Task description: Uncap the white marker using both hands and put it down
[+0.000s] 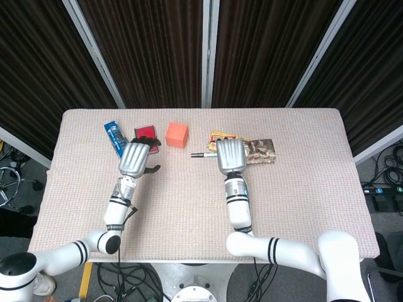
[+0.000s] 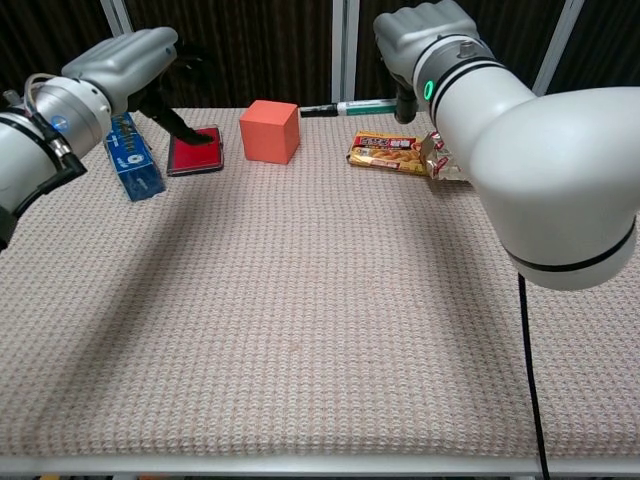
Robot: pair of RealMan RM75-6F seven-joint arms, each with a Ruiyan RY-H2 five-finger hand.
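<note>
My right hand [image 1: 230, 155] [image 2: 425, 38] grips the white marker [image 2: 350, 106] and holds it level, well above the table. Its black-capped end [image 1: 196, 153] sticks out toward my left. My left hand [image 1: 135, 158] [image 2: 130, 62] is raised too, fingers apart and holding nothing. It hovers near the red case [image 2: 195, 149], a good gap left of the marker's cap. The back of my right hand hides its fingers in the head view.
On the beige cloth table [image 2: 300, 330], along the far side, lie a blue box [image 2: 128, 155], an orange cube [image 2: 269, 130], and two snack packets [image 2: 392, 150] [image 1: 261, 151] under my right hand.
</note>
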